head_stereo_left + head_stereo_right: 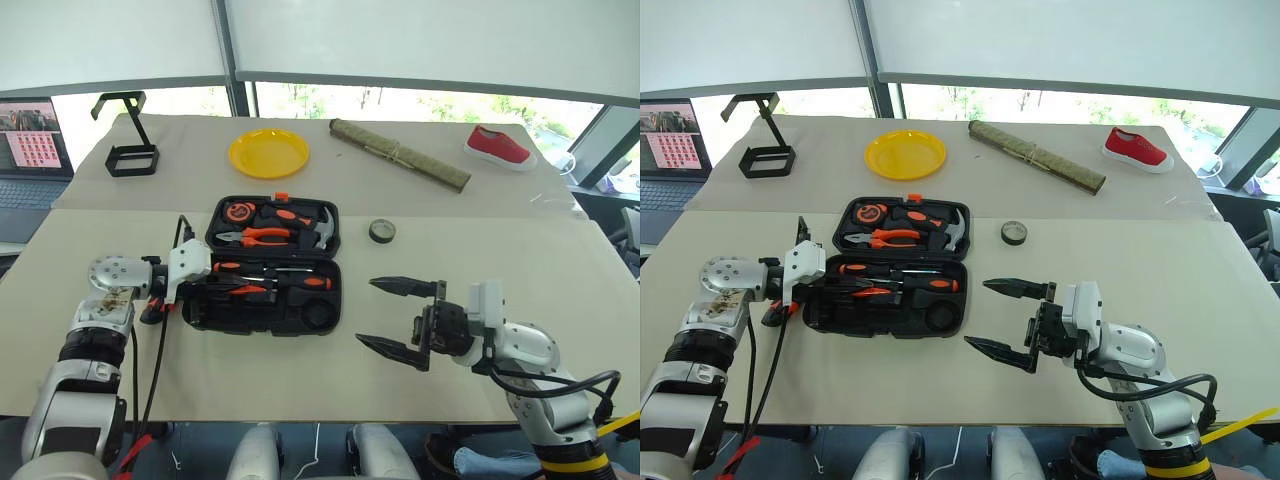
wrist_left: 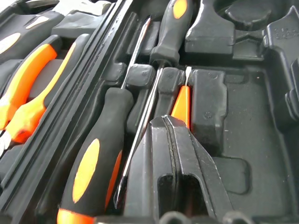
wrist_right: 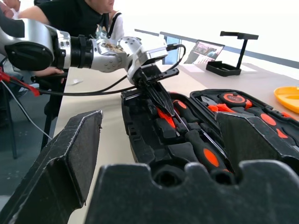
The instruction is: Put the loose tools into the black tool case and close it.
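Stowed: two screwdrivers in open tool case.
Left gripper: closed over orange tester pen, grip unclear.
Right gripper: wide, empty.
Left: loose tool, tape roll, lid.

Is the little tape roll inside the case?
No, the tape roll lies on the table, to the right of the open case.

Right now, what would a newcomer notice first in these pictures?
The open black tool case in the middle of the table, orange handles in its slots, with the left gripper shut and poking into its near half. To its right the right gripper hangs wide open, and a small dark tape roll lies outside the case.
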